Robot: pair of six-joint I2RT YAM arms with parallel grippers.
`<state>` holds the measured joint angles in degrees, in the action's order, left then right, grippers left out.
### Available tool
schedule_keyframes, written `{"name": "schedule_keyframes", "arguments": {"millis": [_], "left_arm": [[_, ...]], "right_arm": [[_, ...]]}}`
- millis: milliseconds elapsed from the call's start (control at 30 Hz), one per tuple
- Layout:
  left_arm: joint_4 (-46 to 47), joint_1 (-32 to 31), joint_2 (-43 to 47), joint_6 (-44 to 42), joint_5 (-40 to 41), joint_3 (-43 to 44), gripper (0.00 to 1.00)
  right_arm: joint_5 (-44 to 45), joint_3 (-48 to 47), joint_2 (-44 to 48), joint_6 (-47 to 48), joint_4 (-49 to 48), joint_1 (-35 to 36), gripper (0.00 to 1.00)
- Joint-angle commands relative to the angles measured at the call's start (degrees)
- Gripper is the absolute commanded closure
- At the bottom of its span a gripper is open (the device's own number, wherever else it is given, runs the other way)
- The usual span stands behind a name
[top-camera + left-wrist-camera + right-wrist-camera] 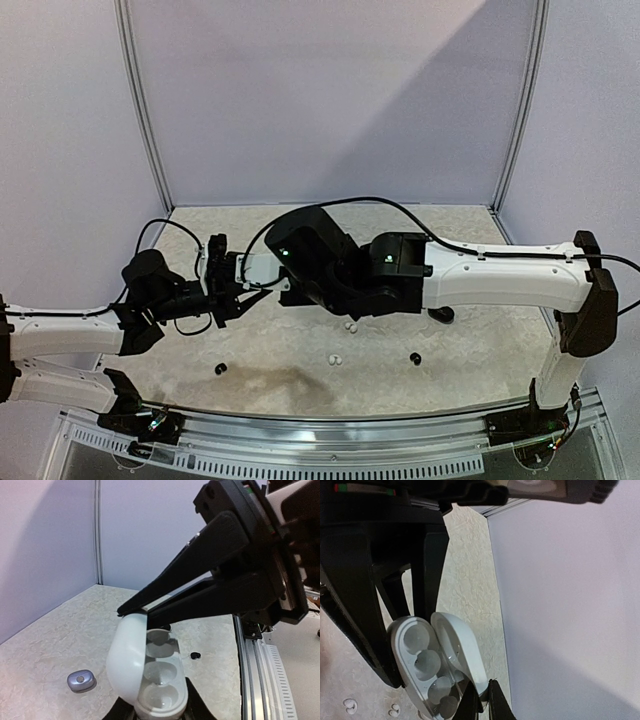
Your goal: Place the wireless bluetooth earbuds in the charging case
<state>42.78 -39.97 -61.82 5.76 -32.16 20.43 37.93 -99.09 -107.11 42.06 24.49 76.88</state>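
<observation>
Left gripper (159, 710): jaws pinch open white pebble-shaped plastic charging case (161, 674) at base. Right gripper (482, 705): jaws pressed on its hinged lid (123, 655). Tiny white earbuds (350, 326) lie on table (480, 350), below both jaws. Risk: lid tug twists case loose.

The left arm (60, 335) and the right arm (500, 275) have smooth white shells on their long links, blocky black housings at the joints and thin black cables (360, 201) running along them. Two small green lights (283, 252) dot the right arm's black wrist blocks. The right hand (131, 612) has long, tapering matte-black fingers (200, 555).
</observation>
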Motion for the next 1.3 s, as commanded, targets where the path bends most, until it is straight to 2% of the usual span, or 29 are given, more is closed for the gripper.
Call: {"name": "schedule_keyframes", "arguments": {"millis": [0, 67, 233, 367, 533, 667, 867, 1067, 1267], "left_arm": [[1.29, -0.12, 0.64, -0.04, -0.27, -1.03, 1.00], [1.38, -0.05, 0.73, -0.88, -0.81, -1.22, 1.00], [1.87, -0.03, 0.83, -7.72, -4.70, -1.77, 1.00], [1.10, 0.34, 1.09, -13.41, -9.18, -1.68, 1.00], [-0.07, 0.59, 0.92, -13.95, -14.62, -1.53, 1.00], [-1.62, 0.59, 0.96, -17.17, -15.62, -1.32, 1.00], [-2.45, 0.58, 0.22, -22.17, -17.23, -0.73, 1.00], [-2.54, 0.68, -0.56, -21.11, -17.35, -0.48, 1.00], [-1.84, 1.20, -1.61, -8.74, -16.30, -0.06, 1.00]], "right_arm": [[-2.82, -1.81, -0.03, -1.52, 1.85, 0.46, 1.00], [-4.43, -1.77, 0.19, -1.93, 2.73, 0.46, 1.00], [-13.17, -1.14, 2.18, -6.49, 5.45, -1.84, 0.85], [-20.62, -1.41, 3.41, -10.70, 7.76, -4.01, 0.79], [-25.53, -1.86, 3.14, -13.50, 10.24, -5.98, 0.78], [-31.06, -1.94, 3.23, -16.10, 11.87, -7.88, 0.78], [-34.71, -1.87, 3.31, -18.09, 12.22, -9.90, 0.78], [-39.85, -1.92, 3.40, -20.29, 12.99, -12.05, 0.77], [-44.91, -1.97, 3.96, -20.76, 12.98, -12.89, 0.70]]}}
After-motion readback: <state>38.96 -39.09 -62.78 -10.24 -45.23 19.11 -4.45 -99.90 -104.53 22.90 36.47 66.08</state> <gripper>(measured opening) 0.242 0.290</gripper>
